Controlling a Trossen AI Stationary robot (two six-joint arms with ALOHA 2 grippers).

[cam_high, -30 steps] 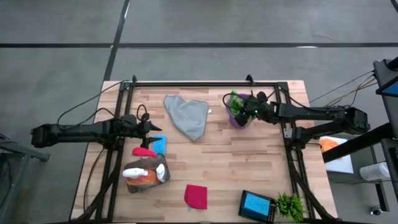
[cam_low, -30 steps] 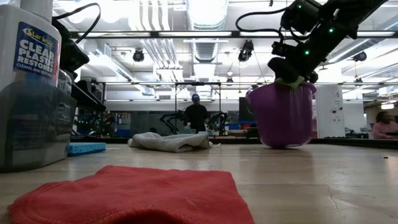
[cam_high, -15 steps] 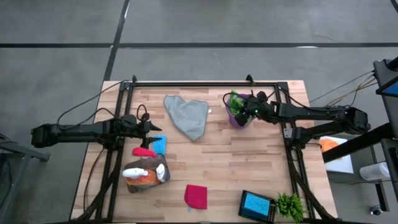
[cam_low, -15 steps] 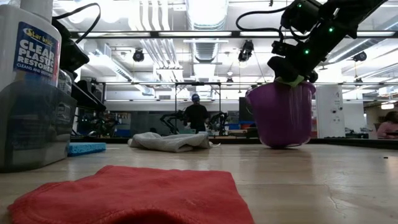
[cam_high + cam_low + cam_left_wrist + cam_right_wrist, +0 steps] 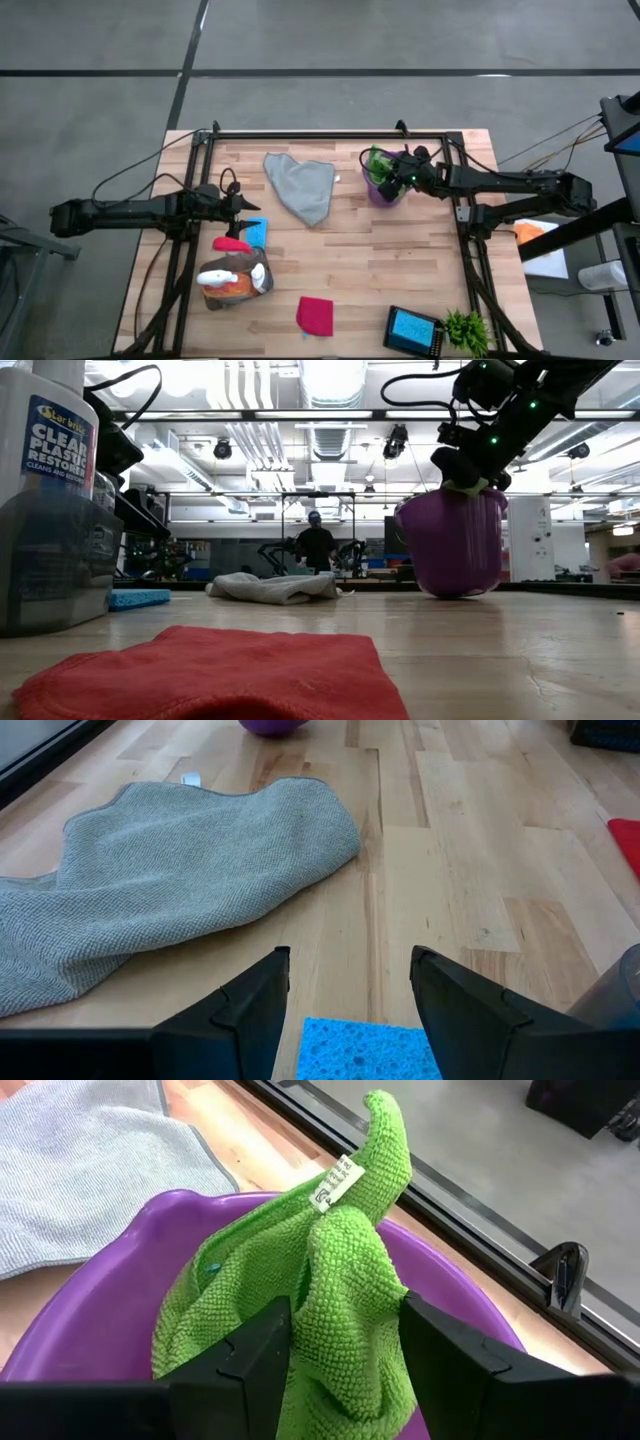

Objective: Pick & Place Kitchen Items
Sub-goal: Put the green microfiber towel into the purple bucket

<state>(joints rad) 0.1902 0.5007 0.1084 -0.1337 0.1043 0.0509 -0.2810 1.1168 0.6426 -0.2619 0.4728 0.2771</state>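
Observation:
My right gripper [image 5: 392, 180] stands over a purple bowl [image 5: 378, 190] at the far right and is shut on a green cloth [image 5: 345, 1280] that lies in the bowl. My left gripper [image 5: 243, 205] is open and empty at the left, just above a blue sponge [image 5: 370, 1048] that lies flat on the table. A grey cloth [image 5: 300, 187] lies crumpled at the far middle. A red cloth [image 5: 314, 316] lies flat near the front edge. An orange spray bottle with a red trigger [image 5: 230, 275] and a white bottle [image 5: 50, 430] sit together at the front left. My right gripper pinches a bunched fold of the green cloth [image 5: 345, 1330] between its two fingers [image 5: 250, 1370], coming slanting down from the table's right side. The cloth's lower part rests inside the purple bowl [image 5: 90, 1320]. A corner with a white tag [image 5: 338, 1183] stands up beyond the fingers.
A black tray holding another blue sponge [image 5: 413, 328] and a small green plant [image 5: 466, 330] stand at the front right. A black frame rail [image 5: 330, 135] runs round the table. Bare wood lies in the middle between the grey cloth and the red cloth.

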